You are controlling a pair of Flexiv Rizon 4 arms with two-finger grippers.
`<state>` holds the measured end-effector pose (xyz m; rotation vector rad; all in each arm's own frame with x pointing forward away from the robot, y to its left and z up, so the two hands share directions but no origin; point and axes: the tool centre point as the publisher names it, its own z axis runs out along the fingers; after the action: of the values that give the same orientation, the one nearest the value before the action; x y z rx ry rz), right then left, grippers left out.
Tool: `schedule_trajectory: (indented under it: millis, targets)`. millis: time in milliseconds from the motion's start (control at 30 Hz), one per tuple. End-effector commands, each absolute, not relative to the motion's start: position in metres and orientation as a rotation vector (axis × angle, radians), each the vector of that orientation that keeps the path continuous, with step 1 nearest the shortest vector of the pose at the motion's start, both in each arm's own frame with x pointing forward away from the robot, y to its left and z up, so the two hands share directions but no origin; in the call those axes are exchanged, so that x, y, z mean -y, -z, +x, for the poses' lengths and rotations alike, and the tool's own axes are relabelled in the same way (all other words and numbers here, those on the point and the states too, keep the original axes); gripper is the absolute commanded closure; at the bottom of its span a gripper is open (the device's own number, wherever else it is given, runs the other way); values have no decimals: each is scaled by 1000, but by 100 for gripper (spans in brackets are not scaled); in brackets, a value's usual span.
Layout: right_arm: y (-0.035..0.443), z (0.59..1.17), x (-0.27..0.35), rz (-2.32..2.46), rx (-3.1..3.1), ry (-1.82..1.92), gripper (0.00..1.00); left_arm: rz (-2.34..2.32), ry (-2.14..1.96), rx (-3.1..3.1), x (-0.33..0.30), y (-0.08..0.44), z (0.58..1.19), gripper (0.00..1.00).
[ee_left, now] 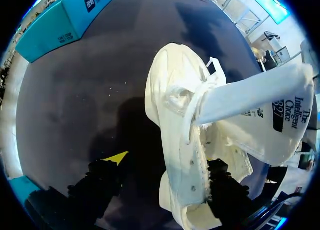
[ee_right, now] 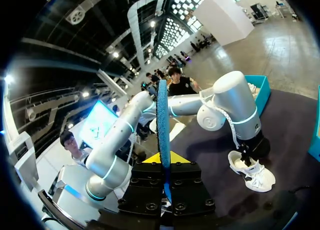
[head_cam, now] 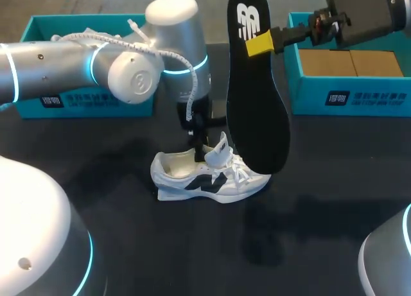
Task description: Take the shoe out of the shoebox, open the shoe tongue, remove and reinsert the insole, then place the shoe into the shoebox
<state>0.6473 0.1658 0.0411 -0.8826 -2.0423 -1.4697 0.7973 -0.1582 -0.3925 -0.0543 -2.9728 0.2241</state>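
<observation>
Overhead only, insole (head_cam: 257,103) face-on

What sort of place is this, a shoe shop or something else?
Probably a robot test or demonstration bench, not a shop: two robot arms are at a dark table, teal shoeboxes stand at its far edge, and the right tool grips a black insole above a white shoe.

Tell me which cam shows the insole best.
Head view: the whole insole hangs face-on, pinched near its heel end by the right end effector. The right wrist view shows it only edge-on, as a thin strip in that end effector. The left wrist view misses it.
</observation>
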Motion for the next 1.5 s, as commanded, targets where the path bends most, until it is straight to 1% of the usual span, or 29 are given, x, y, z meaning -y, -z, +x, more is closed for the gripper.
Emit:
schedule_trajectory:
  millis: [33, 67, 100, 167, 267, 300, 333, 633, 867, 1067, 1133, 1200, 1500]
  targets:
    - [-41, 649, -169, -883, 2043, 1465, 100, -64, -219, 2966, 162, 395, 797, 53]
    - [-41, 649, -169, -883, 2043, 1465, 100, -67, -219, 2967, 162, 395, 796, 56]
    - [-41, 649, -169, -883, 2043, 1465, 100, -69, -220, 2967, 162, 394, 796, 57]
    - [-41, 649, -169, -883, 2043, 1465, 100, -78, -222, 2968, 163, 392, 794, 71]
    - [-41, 649, -169, -883, 2043, 1465, 100, -93, -224, 2966, 163, 391, 791, 78]
    - [-41, 649, -169, -883, 2043, 1465, 100, -98, -223, 2966, 163, 390, 790, 85]
    - [-41, 649, -169, -883, 2043, 1465, 100, -103, -224, 2963, 163, 390, 789, 100]
    - [-41, 649, -169, -883, 2043, 1465, 100, -154, -213, 2955, 161, 383, 780, 100]
    - [-41, 649, -169, -883, 2043, 1465, 100, -408, -161, 2873, 153, 360, 776, 100]
    - [-41, 649, -169, -883, 2043, 1465, 100, -739, -48, 2681, 151, 348, 774, 100]
    - [-41, 649, -169, -883, 2043, 1465, 100, -771, -45, 2652, 152, 348, 774, 100]
    - [-41, 649, -169, -883, 2043, 1465, 100, -978, 6, 2496, 153, 349, 775, 100]
    - [-41, 649, -169, -883, 2043, 1465, 100, -1378, 154, 2282, 159, 351, 779, 100]
